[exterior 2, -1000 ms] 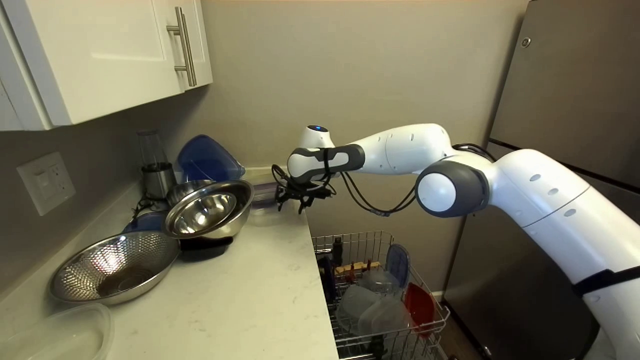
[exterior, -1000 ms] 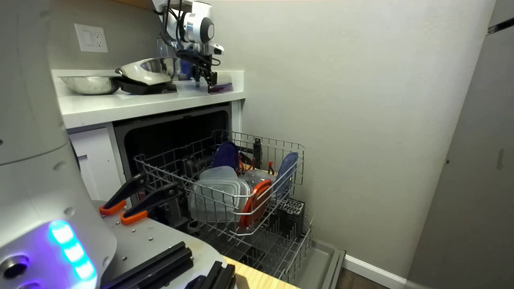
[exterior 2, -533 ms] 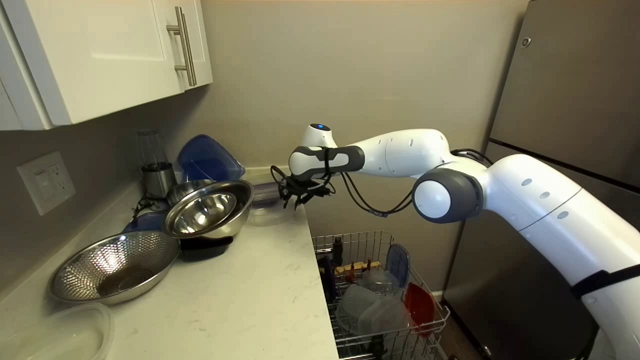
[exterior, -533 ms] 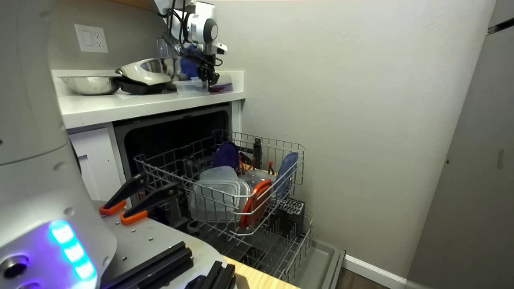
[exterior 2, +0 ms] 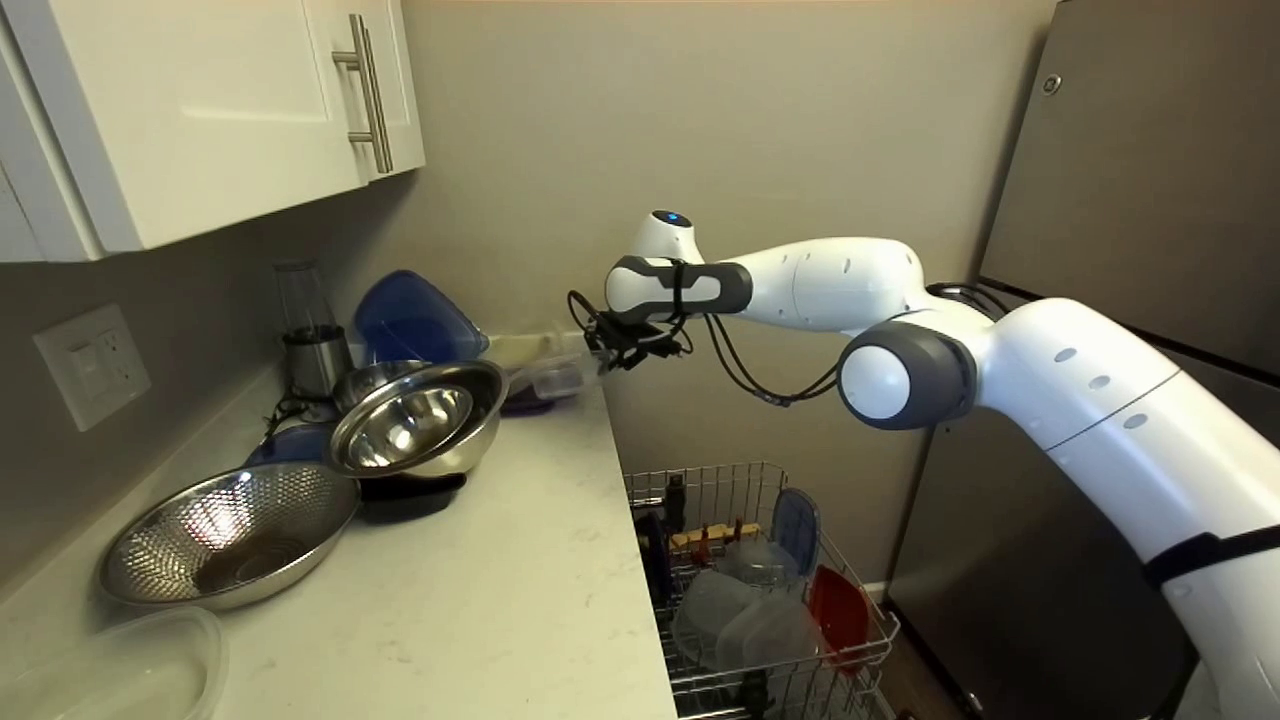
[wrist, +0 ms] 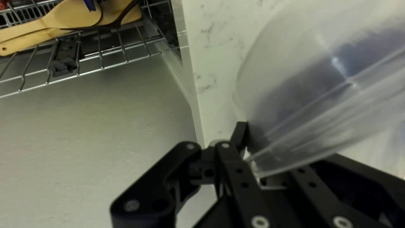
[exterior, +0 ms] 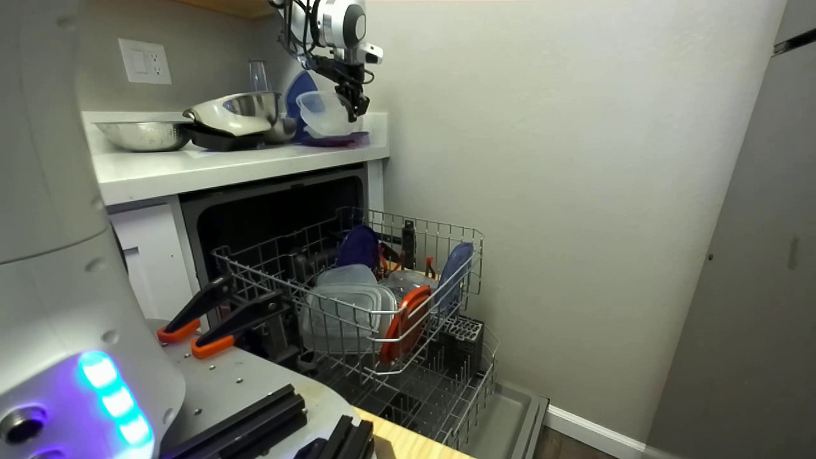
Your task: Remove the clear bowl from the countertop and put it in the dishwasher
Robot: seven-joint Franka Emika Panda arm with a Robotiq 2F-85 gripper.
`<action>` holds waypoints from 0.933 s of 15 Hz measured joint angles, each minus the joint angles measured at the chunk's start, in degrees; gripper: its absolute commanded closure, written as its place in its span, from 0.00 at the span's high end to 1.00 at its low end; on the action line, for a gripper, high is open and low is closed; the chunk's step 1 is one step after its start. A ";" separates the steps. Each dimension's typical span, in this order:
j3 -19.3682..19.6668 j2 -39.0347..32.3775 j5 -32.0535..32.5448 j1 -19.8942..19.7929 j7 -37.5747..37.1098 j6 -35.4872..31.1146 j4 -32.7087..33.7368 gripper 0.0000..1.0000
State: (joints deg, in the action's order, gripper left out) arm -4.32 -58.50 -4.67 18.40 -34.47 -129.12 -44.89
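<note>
Fingers [wrist: 240, 134] tight on one edge of the clear bowl [exterior: 326, 116], now tilted and higher than before.

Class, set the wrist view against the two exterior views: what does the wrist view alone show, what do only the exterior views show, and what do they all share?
Only the wrist view: the rounded head of a wooden spoon, at the dishwasher rack.

Only the exterior views, and in both of them: the robot's white arm, the shiny metal bowls, the metal colander and the switch-and-outlet plate.

Shared by all: the clear bowl, tilted in the grip of the hand; the countertop; the same rack; and the grey wall.
</note>
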 measured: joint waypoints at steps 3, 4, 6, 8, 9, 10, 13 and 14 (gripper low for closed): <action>-0.32 0.26 -0.49 -0.37 0.00 0.00 0.24 0.03; -0.46 0.33 -0.58 -0.44 0.00 0.00 0.36 0.03; -0.77 0.63 -0.60 -0.57 0.00 0.16 0.44 0.04; -0.87 1.14 -0.60 -0.59 0.20 1.41 0.44 0.04; -0.89 1.50 -0.60 -0.59 0.41 2.59 0.44 0.03; -0.91 1.85 -0.60 -0.59 0.67 3.89 0.44 0.04; -2.42 2.75 -0.97 -1.07 3.99 8.19 0.45 0.03; -3.74 2.89 -1.77 -1.53 6.28 9.48 0.45 0.03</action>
State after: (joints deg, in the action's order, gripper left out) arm -8.06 -55.61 -6.43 16.87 -28.19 -119.64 -44.45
